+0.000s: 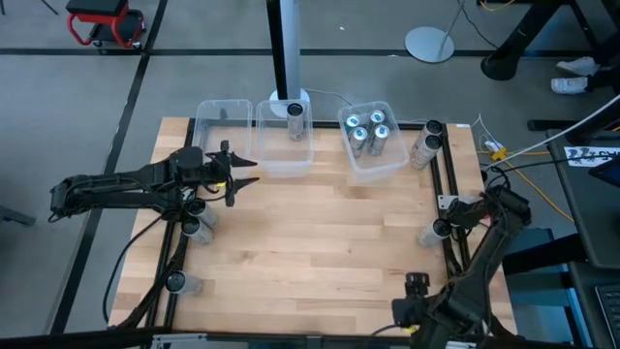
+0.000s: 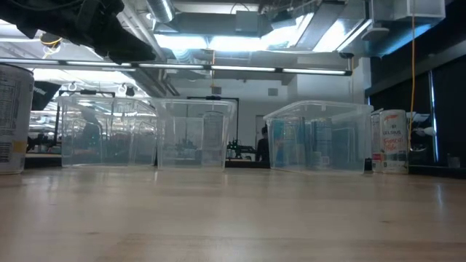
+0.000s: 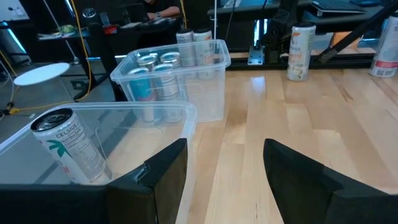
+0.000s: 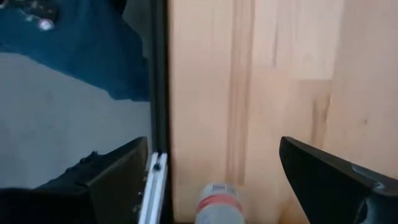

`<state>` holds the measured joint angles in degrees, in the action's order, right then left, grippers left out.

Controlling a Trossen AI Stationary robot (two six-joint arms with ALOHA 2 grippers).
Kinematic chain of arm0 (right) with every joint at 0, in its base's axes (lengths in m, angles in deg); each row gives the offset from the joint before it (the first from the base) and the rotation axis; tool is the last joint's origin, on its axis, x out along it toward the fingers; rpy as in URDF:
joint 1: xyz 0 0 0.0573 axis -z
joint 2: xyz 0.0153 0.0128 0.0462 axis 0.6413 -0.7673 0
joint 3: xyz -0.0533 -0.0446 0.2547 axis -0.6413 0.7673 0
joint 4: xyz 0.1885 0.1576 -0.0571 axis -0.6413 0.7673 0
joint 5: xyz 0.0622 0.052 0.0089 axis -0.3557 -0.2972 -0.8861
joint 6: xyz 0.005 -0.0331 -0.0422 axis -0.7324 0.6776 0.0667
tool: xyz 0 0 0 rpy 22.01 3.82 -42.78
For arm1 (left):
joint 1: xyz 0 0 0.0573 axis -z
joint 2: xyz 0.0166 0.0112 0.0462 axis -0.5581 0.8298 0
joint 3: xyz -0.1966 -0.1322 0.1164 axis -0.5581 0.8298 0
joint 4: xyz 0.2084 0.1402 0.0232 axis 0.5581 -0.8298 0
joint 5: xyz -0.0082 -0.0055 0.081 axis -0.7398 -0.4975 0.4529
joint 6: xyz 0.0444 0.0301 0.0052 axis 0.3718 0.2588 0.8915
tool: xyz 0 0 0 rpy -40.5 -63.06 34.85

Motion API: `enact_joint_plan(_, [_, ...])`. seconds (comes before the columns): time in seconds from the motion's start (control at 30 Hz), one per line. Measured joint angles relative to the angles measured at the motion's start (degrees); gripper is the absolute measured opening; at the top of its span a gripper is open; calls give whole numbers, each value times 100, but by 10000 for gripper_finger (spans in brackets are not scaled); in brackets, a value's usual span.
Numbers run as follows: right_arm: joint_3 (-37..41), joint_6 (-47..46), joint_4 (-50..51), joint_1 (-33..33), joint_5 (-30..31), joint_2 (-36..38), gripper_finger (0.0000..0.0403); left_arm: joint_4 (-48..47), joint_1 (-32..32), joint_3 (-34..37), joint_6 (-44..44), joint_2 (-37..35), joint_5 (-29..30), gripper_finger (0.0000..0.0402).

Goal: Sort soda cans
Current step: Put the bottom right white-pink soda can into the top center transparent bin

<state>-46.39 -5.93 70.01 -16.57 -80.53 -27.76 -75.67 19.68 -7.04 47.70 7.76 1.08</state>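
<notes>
Wooden worktop (image 1: 320,242) with three clear bins along its far edge.

Near the right edge hangs the right gripper (image 4: 211,180), jaws wide and empty, over a red-banded can (image 4: 214,202). Left gripper (image 1: 247,173) hovers by the middle bin (image 1: 283,145), jaws parted, holding nothing. Three cans (image 1: 194,218) stand along the left edge, four along the right. Middle bin holds one can (image 1: 295,118); the right bin (image 1: 373,136) holds four; the left bin (image 1: 221,121) shows none.
</notes>
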Motion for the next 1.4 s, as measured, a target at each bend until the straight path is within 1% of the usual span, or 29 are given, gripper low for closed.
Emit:
enact_joint_plan(0.17, [-430,-507,635,-348,359,34,363,-47,2,0,5,-1,0,200])
enact_joint_plan(0.3, [-458,-723,847,-636,155,22,363,-98,0,0,9,0,0,200])
enact_joint_plan(0.4, [-458,-743,884,-711,71,-12,363,-92,0,0,9,0,0,200])
enact_joint_plan(0.57, [-458,-727,570,-632,184,-40,363,-76,0,0,-2,-2,0,200])
enact_joint_plan(0.73, [-458,-571,270,-548,577,-97,363,-80,1,0,-8,-1,0,200])
enact_joint_plan(0.9, [-455,-448,287,-502,461,-228,363,-94,0,0,-9,-1,0,200])
enact_joint_plan(0.97, [-455,-472,244,-502,511,-250,363,-94,0,0,-2,-2,0,200])
enact_joint_plan(1.13, [-455,-415,64,-491,1127,-267,363,-82,1,0,4,-2,0,200])
enact_joint_plan(1.17, [-455,-403,85,-476,1176,-267,363,-83,0,0,4,-2,0,200])
enact_joint_plan(1.3, [-455,-140,239,-313,832,-267,363,-81,0,0,4,-2,0,200])
enact_joint_plan(1.33, [-455,-140,260,-279,909,-280,363,-83,0,0,6,-1,0,200])
enact_joint_plan(1.4, [-455,-98,286,-221,1273,-297,363,-81,0,0,7,-1,0,200])
